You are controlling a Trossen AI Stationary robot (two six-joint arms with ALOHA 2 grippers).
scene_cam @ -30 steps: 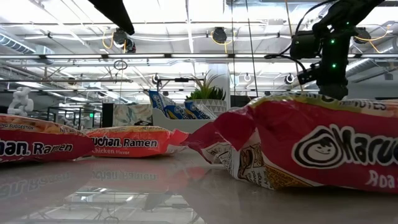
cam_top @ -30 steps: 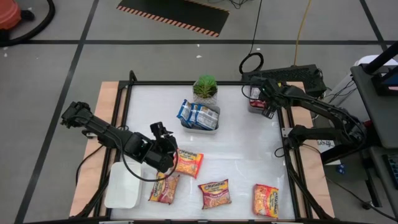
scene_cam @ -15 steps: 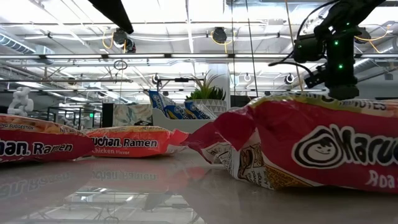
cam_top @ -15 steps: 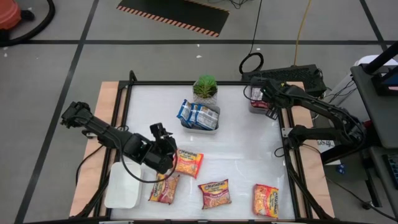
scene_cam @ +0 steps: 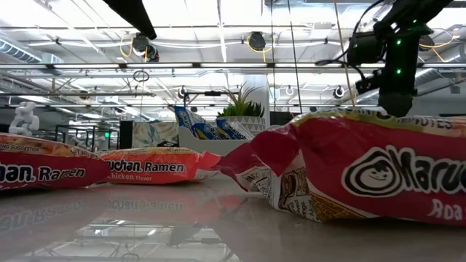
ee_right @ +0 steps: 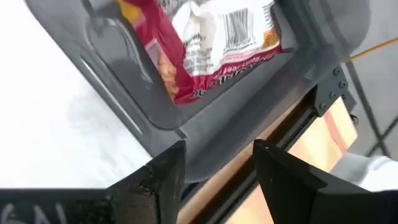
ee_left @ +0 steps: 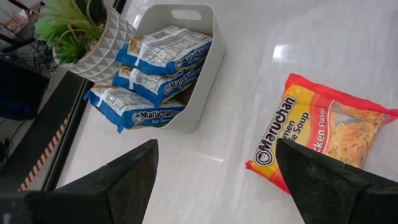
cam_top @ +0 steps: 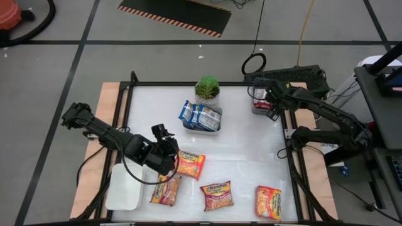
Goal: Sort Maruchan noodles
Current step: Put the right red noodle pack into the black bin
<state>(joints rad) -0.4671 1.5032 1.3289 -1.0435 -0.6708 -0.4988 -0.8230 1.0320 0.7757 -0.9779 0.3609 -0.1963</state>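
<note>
Maruchan noodles lie flat on the white table: an orange packet point(cam_top: 190, 164) and three red ones point(cam_top: 166, 190), point(cam_top: 217, 195), point(cam_top: 268, 201) near the front. Blue packets point(cam_top: 201, 117) fill a white bin point(ee_left: 208, 68). One red packet point(ee_right: 217, 43) lies in a grey tray point(cam_top: 257, 100) at the far right. My left gripper point(cam_top: 166, 150) hovers open just left of the orange packet point(ee_left: 323, 134), with nothing between its fingers. My right gripper point(cam_top: 271, 108) hangs open above the grey tray's edge point(ee_right: 155, 99), also holding nothing.
A potted plant point(cam_top: 207, 90) stands behind the white bin. A white tray point(cam_top: 124, 186) sits at the front left, beside my left arm. A black frame point(cam_top: 292, 157) runs around the table. Bare table lies between the bin and the grey tray.
My right gripper has rolled a little about its own pointing line above the grey tray and has stayed open. The packets have kept their places.
</note>
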